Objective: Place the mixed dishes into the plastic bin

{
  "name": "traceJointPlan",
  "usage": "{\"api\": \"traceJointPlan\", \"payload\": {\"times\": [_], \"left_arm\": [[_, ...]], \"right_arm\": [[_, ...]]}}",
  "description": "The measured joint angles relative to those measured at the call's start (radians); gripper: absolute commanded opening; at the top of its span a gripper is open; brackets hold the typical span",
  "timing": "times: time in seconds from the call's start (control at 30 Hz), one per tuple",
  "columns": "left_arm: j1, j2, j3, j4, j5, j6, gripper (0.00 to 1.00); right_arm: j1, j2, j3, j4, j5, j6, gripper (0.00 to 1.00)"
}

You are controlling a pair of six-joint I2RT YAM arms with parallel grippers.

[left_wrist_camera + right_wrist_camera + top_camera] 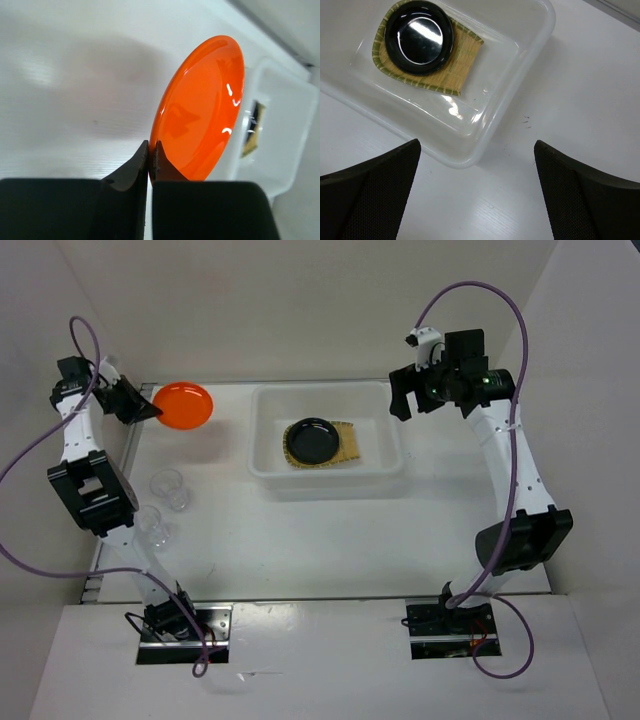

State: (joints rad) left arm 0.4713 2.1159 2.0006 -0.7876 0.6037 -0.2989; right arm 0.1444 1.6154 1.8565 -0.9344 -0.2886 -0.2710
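In the bin, the tray lies lengthwise left-right, rounded end left, under the black plate. Left of the bin, the left gripper clamps the orange plate's rim; the right gripper is apart.

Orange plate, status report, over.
Left hand shut on orange plate, left of bin. Right hand open beside bin. Black plate on tray in bin; two cups on table. Nothing between plate and bin.

- Top external: high behind the arm bases, looking down on the whole bench.
- Left wrist: low, close behind the left gripper, facing the plastic bin.
- Right wrist: looks down past the right gripper; all views share the plastic bin.
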Motion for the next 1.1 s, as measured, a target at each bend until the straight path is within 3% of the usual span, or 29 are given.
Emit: {"api": "traceJointPlan", "payload": {"times": [0.27,0.6,0.8,1.1], "left_arm": [[-0.034,-0.179,-0.131,0.186,0.161,-0.189,0.0],[-0.332,-0.182,-0.129,0.232,0.168,-0.283,0.0],[-0.504,-0.124,-0.035,0.202,0.118,-0.282,0.0],[-0.628,0.099,0.135,0.139,-0.007,-0.282,0.0]], "right_arm": [[0.0,-0.037,-0.05,0.007,0.004,0.001,0.99],[-0.024,-0.107,-0.153,0.026,-0.023,0.01,0.99],[-0.072,-0.195,-0.238,0.033,-0.051,0.02,0.99],[-0.112,-0.26,-0.275,0.041,-0.092,0.028,0.99]]}}
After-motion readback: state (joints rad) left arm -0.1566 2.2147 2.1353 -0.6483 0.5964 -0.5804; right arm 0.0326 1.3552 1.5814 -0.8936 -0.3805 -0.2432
